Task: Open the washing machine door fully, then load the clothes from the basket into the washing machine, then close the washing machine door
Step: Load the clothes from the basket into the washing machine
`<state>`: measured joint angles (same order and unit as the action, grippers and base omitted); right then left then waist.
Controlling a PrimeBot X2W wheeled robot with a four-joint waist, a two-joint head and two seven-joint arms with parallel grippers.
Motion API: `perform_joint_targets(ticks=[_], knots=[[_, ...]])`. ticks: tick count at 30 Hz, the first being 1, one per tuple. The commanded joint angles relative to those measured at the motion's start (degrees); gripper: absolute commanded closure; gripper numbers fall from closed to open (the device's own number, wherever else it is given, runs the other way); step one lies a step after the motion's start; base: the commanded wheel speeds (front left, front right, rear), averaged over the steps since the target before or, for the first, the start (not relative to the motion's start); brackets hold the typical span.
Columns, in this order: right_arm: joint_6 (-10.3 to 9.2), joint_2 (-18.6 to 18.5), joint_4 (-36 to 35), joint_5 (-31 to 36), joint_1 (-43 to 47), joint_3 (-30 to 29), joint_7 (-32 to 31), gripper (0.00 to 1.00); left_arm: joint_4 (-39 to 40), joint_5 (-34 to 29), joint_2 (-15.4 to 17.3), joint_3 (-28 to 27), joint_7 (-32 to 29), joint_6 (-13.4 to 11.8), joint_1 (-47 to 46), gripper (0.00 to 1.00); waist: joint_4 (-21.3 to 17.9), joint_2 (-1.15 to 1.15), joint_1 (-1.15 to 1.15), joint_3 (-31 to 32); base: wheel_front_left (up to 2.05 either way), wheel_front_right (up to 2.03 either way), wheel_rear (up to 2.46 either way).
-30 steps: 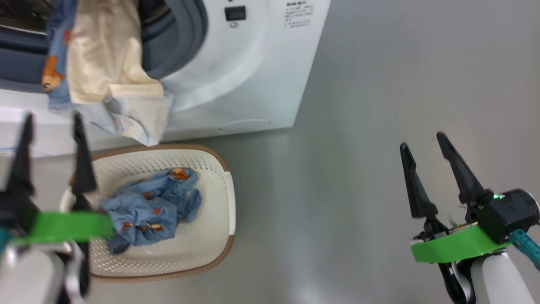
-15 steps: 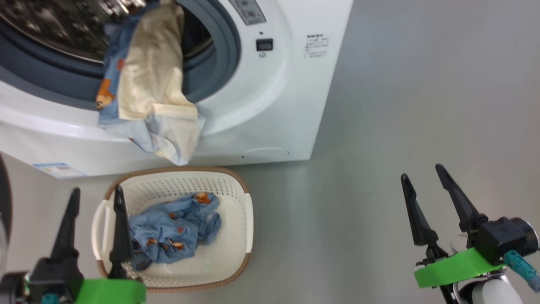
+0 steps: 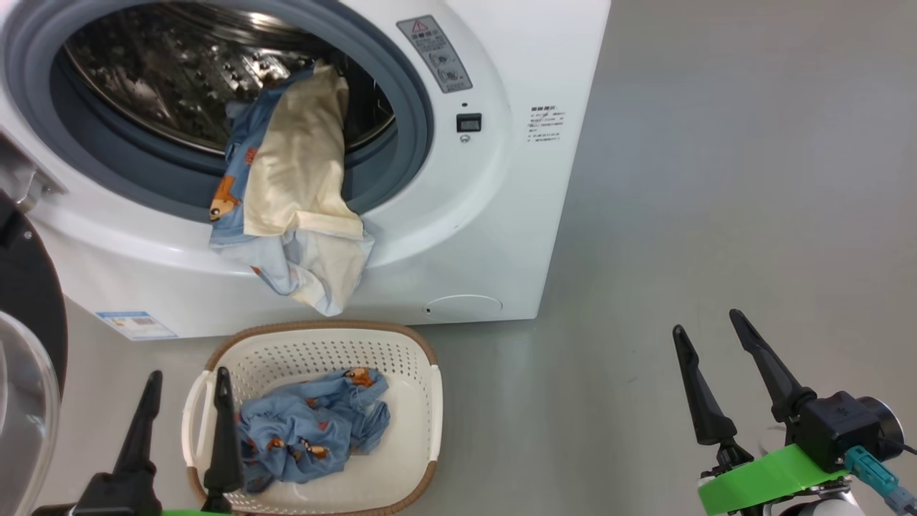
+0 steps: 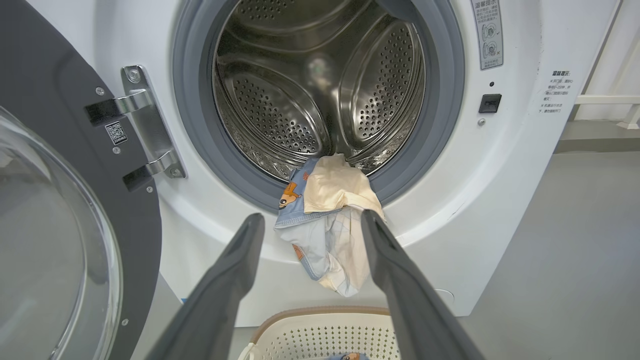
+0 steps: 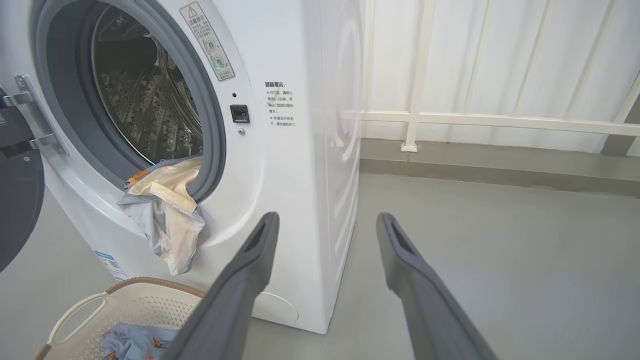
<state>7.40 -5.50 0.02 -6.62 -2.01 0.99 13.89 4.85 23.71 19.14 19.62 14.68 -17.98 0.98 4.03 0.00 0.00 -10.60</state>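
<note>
Here, in the head view, the washing machine [image 3: 516, 215] stands with its door [image 3: 25, 287] swung wide open at the left edge. A cream-yellow garment [image 3: 301, 165], bundled with light blue cloth, hangs over the grey-blue seal [image 3: 423, 129], half in the steel drum [image 3: 157, 72] and half down the white front. The basket [image 3: 430, 401] sits on the grey floor [image 3: 716, 179] just in front of the machine, with a crumpled blue printed garment [image 3: 315, 430] inside. The left jaws stand apart and empty at the lower left, one finger crossing the basket's left rim. The right jaws, also spread and holding nothing, hang over bare floor well apart from the basket.

In the left wrist view, the spread fingers frame the hanging garment without touching it. A metal hinge [image 4: 145, 125] joins the door to the machine's front, and the basket's rim shows at the bottom edge.

In the right wrist view, the parted fingers point at the floor beside the machine's side panel. A white railing [image 5: 500, 120] runs along the wall behind, and the basket lies at the lower left.
</note>
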Motion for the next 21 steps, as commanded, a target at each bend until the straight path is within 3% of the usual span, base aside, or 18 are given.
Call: perform_joint_targets(ticks=[1,21], knots=[[0.09,-0.1,-1.5,0.7,0.2,1.5,0.0,0.0,0.8,-0.3,0.9,-2.5,0.3,0.2,-0.8,0.0,-0.1,0.0,0.0,0.2,0.0,0.0,0.0],[0.09,0.2,-2.2,0.4,-0.5,2.3,0.1,0.0,-4.5,0.3,-1.6,-4.0,0.2,4.7,-3.7,0.0,-1.4,0.0,0.0,-2.3,0.0,0.0,0.0]])
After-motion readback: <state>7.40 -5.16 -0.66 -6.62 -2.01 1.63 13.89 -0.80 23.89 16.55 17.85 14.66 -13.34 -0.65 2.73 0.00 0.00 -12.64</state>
